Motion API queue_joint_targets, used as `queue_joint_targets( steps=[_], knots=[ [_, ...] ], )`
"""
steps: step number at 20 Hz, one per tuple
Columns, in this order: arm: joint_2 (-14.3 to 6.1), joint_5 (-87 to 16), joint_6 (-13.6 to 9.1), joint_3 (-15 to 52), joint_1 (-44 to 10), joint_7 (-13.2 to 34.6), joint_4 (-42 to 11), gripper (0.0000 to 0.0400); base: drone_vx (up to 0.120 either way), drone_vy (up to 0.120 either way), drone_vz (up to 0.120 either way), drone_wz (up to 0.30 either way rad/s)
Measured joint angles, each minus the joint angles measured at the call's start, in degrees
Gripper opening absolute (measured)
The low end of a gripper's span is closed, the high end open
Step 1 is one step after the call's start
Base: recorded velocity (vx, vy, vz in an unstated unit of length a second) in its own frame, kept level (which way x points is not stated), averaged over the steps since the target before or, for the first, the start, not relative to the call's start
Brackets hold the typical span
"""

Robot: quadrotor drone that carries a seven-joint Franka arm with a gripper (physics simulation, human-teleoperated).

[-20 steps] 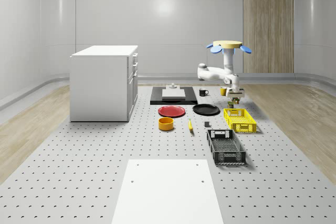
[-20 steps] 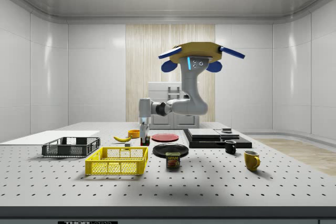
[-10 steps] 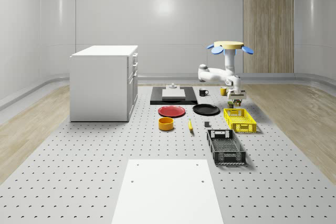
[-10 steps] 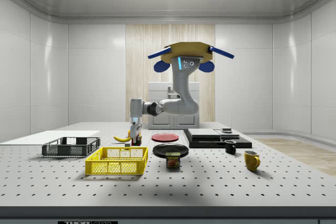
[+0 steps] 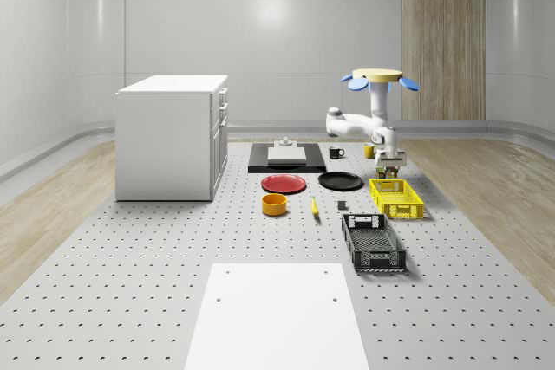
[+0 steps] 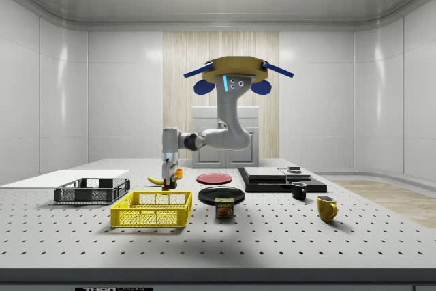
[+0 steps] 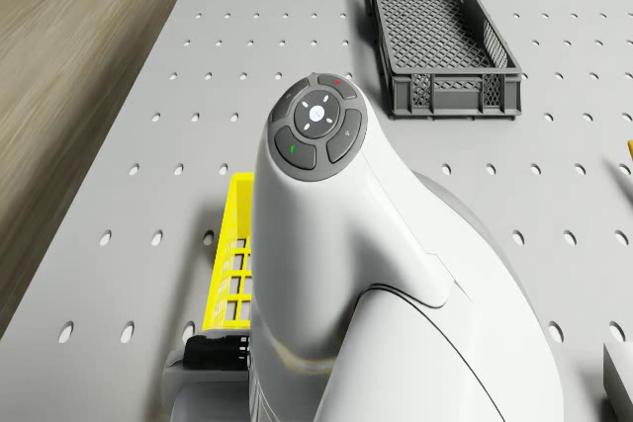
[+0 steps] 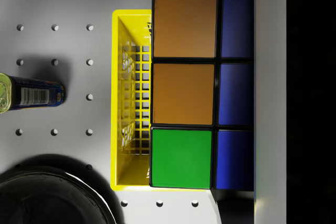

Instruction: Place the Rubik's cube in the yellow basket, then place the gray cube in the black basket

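The drone point(image 5: 378, 75) hovers beyond the far end of the yellow basket point(image 5: 396, 197), with the arm reaching down from it. My gripper point(image 6: 169, 180) is shut on the Rubik's cube point(image 8: 184, 93), which hangs just above the yellow basket's point(image 6: 153, 209) far rim. In the wrist view the cube shows orange, green and blue tiles over the yellow basket point(image 8: 128, 98). The black basket point(image 5: 373, 242) lies nearer the camera than the yellow one. A small gray cube point(image 5: 342, 206) rests on the table between the banana and the yellow basket.
A black plate point(image 5: 340, 180), a red plate point(image 5: 284, 183), an orange bowl point(image 5: 274, 204) and a banana point(image 5: 314, 206) lie to the whole-scene view's left of the baskets. A can point(image 6: 225, 207) and two mugs point(image 6: 326, 208) stand near the yellow basket. A white cabinet point(image 5: 172, 136) stands at the left.
Drone and arm have shifted toward the side view's left, carrying the Rubik's cube from beside the yellow basket's right end to above its far rim.
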Motion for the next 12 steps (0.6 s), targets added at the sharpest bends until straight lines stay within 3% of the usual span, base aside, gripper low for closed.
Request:
queue_joint_targets(
  steps=[5, 12],
  knots=[
    [-0.09, -0.04, 0.1, -0.07, -0.01, 0.0, 0.0, 0.0321, 0.0, 0.0, -0.12, 0.0],
    [-0.31, -4.49, 1.56, -4.76, -0.48, 0.17, 0.39, 0.0321, 0.0, 0.0, -0.006, 0.0]
  ],
)
